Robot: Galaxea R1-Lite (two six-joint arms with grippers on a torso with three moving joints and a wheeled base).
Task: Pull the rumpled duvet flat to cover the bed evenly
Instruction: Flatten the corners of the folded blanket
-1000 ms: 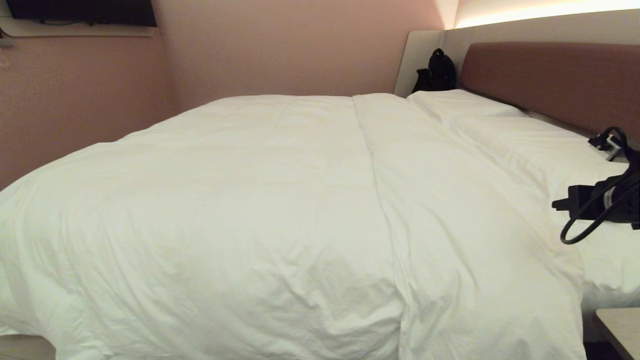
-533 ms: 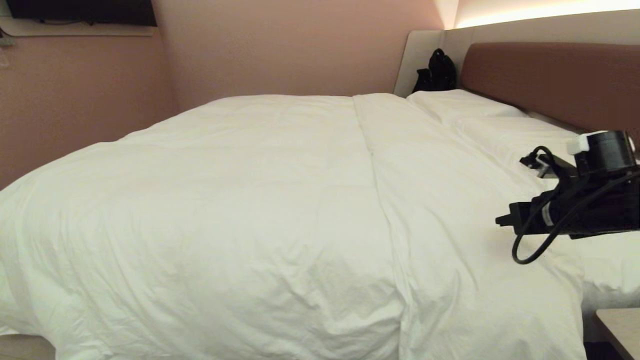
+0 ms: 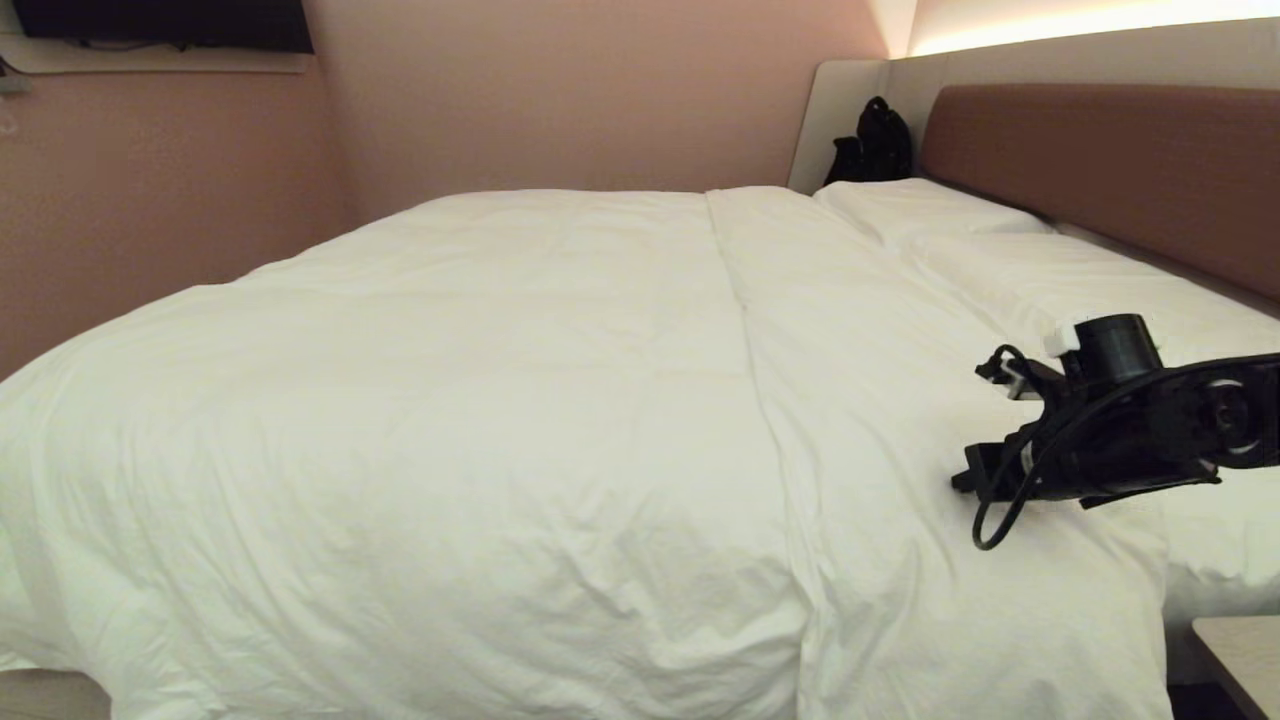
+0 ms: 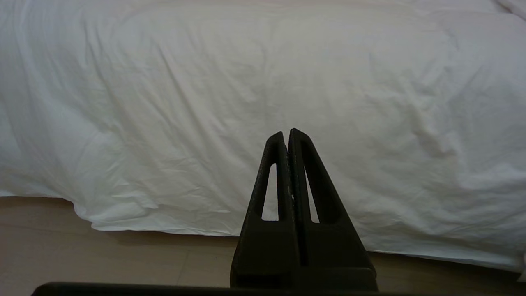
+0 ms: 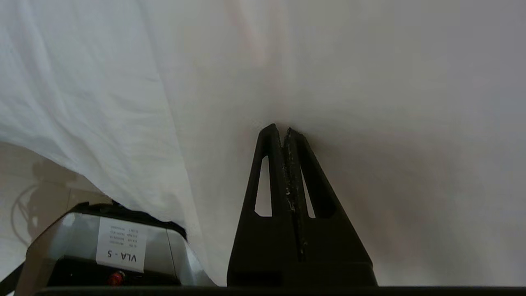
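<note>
The white duvet [image 3: 500, 420] lies spread over the bed [image 3: 1100, 160], softly wrinkled, with a long crease down its right half. In the head view my right gripper [image 3: 972, 480] reaches in from the right above the duvet's right part, near the pillows. In the right wrist view the right gripper [image 5: 283, 129] is shut, tips right at the duvet [image 5: 370, 82], nothing seen between them. My left gripper [image 4: 286, 132] is shut and empty, facing the duvet's hanging side [image 4: 246, 82] above the floor; it is outside the head view.
Two white pillows [image 3: 920, 210] lie along the brown headboard, with a black bag [image 3: 875, 145] in the corner behind them. A bedside table corner [image 3: 1240, 650] is at the lower right. Pink walls close the far side. My own base [image 5: 102, 250] stands by the duvet's edge.
My right arm has swung left from the picture's right edge and come lower over the duvet. The duvet and the left gripper have not moved.
</note>
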